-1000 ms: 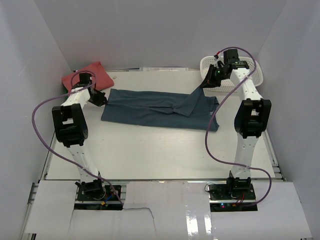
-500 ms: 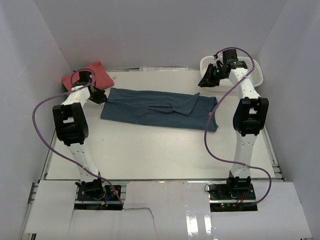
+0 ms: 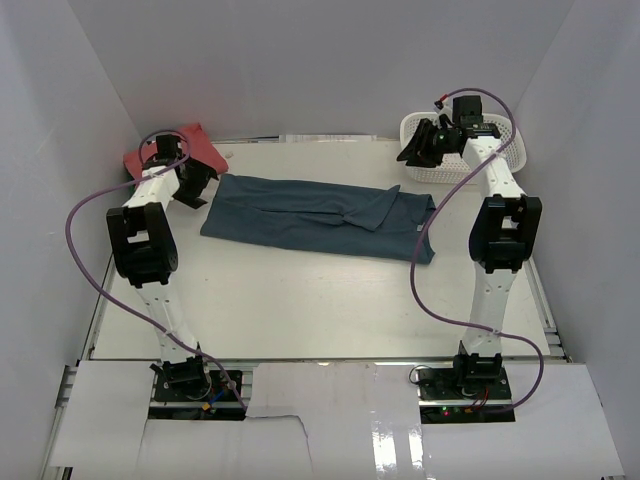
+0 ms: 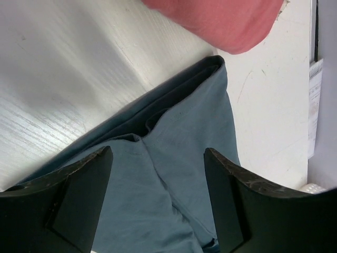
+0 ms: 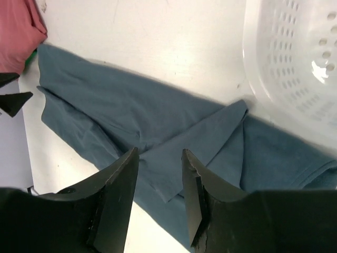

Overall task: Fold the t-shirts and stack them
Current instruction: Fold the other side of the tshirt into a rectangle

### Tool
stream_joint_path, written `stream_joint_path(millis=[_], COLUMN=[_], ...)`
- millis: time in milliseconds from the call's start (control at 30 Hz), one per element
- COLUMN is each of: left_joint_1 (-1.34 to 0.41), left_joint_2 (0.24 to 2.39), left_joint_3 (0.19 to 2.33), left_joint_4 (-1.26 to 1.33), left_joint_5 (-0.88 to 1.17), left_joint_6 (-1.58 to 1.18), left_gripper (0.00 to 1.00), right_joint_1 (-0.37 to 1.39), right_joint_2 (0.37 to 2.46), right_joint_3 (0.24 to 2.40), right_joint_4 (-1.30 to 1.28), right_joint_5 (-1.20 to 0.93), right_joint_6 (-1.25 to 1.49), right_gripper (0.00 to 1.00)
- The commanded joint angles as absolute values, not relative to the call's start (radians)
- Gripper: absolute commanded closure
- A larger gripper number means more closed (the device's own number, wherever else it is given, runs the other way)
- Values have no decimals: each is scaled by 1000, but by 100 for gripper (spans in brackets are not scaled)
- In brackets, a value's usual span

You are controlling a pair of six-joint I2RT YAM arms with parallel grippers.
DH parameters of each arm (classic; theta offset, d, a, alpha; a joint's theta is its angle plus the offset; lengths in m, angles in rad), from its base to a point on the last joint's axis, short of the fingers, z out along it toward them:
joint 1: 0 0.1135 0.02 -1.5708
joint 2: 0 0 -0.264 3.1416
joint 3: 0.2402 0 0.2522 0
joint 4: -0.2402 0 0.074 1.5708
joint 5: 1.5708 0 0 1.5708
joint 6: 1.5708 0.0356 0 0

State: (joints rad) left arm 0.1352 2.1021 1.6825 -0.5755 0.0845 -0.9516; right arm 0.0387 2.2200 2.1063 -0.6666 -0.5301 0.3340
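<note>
Two grippers: left gripper [image 4: 157,154] wide open, right gripper [image 5: 159,154] part open, nothing held.
teal tee [image 3: 315,215] axis: left-right, mid-frame.
ends: one near each gripper.

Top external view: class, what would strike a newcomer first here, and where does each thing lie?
A long dark teal-blue t-shirt lies folded into a strip across the far half of the table, with an open claw near each end: the left claw and the right claw. A folded coral-red t-shirt sits in the far left corner, and a white lattice basket in the far right.
</note>
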Motion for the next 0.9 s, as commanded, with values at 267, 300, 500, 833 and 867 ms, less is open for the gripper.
stream_joint_path(millis=[267,300,500,833,867], left_joint_1=[69,40,-95,-204,-207], left_joint_2=[1980,1953,1901,1992,2000], left_joint_3=[1692,1681,1614,1667,1677], left_joint_4=[-557,-557,-543,-540,-540], left_joint_5=[92,97,181,296,311], left_joint_6=[-816,-801,-658,-583,-589], left_gripper=[24,24,22,22,22], right_joint_1=[115,141,259,344,350], right_joint_2=[1958,1944,1832,1577,1566], right_joint_3=[1815,1774,1588,1201,1174], right_joint_4=[-663,-664,-700,-356,-341], right_joint_5=[-531,-488,-287,-86,-87], right_joint_6=[238,215,109,5,-23], right_gripper=[54,54,48,49,47])
